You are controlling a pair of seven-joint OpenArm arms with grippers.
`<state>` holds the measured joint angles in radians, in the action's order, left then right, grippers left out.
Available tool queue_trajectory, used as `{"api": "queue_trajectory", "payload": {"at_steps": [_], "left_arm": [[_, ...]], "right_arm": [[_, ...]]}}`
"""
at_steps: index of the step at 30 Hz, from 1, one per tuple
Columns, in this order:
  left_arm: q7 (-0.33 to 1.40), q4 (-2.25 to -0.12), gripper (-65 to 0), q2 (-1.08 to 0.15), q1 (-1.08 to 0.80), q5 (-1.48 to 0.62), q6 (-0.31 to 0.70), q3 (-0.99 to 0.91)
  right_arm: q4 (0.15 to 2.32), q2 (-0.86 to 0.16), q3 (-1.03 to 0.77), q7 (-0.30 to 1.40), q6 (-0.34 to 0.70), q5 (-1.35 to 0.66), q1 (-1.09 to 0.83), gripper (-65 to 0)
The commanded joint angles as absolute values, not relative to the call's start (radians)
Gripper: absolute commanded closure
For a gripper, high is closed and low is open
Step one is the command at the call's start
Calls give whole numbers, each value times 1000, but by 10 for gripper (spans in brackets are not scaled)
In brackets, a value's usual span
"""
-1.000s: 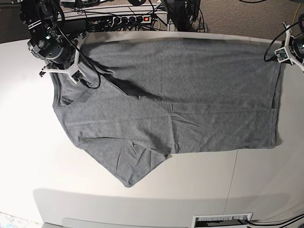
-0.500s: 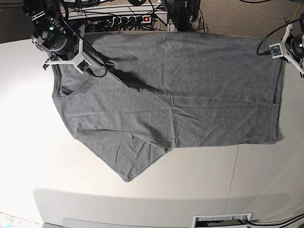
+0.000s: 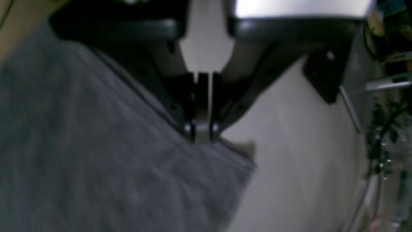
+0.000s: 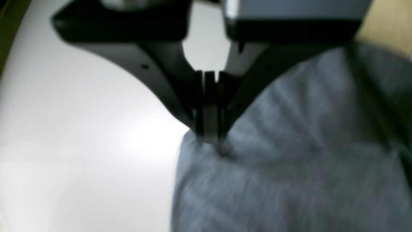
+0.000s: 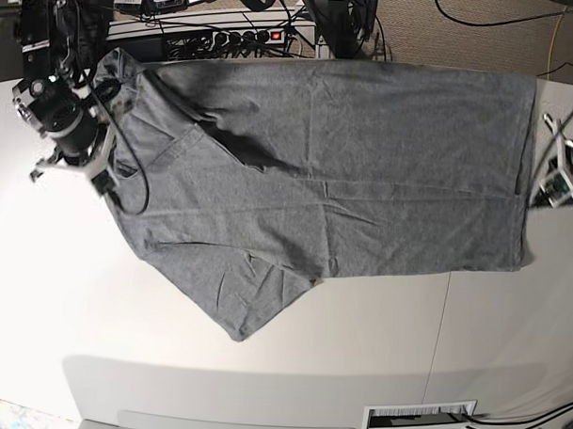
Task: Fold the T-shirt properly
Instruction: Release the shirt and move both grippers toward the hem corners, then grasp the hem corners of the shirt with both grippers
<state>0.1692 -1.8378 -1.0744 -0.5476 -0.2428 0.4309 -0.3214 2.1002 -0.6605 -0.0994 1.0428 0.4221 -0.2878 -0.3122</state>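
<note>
The grey T-shirt (image 5: pixel 344 179) lies spread across the white table (image 5: pixel 262 374), with one sleeve pointing toward the front edge. My right gripper (image 5: pixel 101 178), at the left of the base view, is shut and empty above the shirt's left edge. The right wrist view shows its tips (image 4: pixel 209 137) shut above the cloth (image 4: pixel 289 167). My left gripper (image 5: pixel 540 193), at the right of the base view, is shut and empty above the shirt's right edge. The left wrist view shows its tips (image 3: pixel 202 137) shut above a corner of the cloth (image 3: pixel 96 174).
A power strip (image 5: pixel 236 34) and tangled cables lie beyond the table's far edge. A white slotted cable grommet (image 5: pixel 419 419) sits at the front edge. Bare table shows in front of the shirt and at both sides.
Both grippers have moved from the far corners toward the front, empty above the shirt's side edges. The shirt's far edge still lies along the table's far edge.
</note>
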Motion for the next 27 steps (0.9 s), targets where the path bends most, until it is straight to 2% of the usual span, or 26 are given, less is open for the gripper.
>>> {"api": "queue_trajectory", "payload": {"at_steps": [1, 4, 9, 14, 16, 20, 27], "left_arm": [[157, -1822, 0, -1085, -515, -254, 411, -334], [152, -1731, 0, -1045, -426, -333, 411, -334], [47, -1541, -6, -964, -326, -407, 422, -334], [34, -1403, -6, -891, -250, -443, 469, -322], [32, -1363, -20, -862, -212, -443, 469, -302], [38, -1302, -130, -815, -115, -440, 467, -238], [56, -1142, -160, -758, 138, -366, 468, -78]], "right_arm": [[2111, -672, -109, 1028, 422, -287, -293, 0], [2072, -648, -109, 1012, 422, -288, -237, 0], [1975, -596, -108, 923, 422, -299, -145, 0], [1895, -593, -80, 899, 422, -337, -65, 0], [1850, -593, -52, 886, 422, -336, -23, -46], [1745, -592, 28, 887, 423, -336, 84, -162], [1587, -590, 124, 890, 423, -332, 252, -176]]}}
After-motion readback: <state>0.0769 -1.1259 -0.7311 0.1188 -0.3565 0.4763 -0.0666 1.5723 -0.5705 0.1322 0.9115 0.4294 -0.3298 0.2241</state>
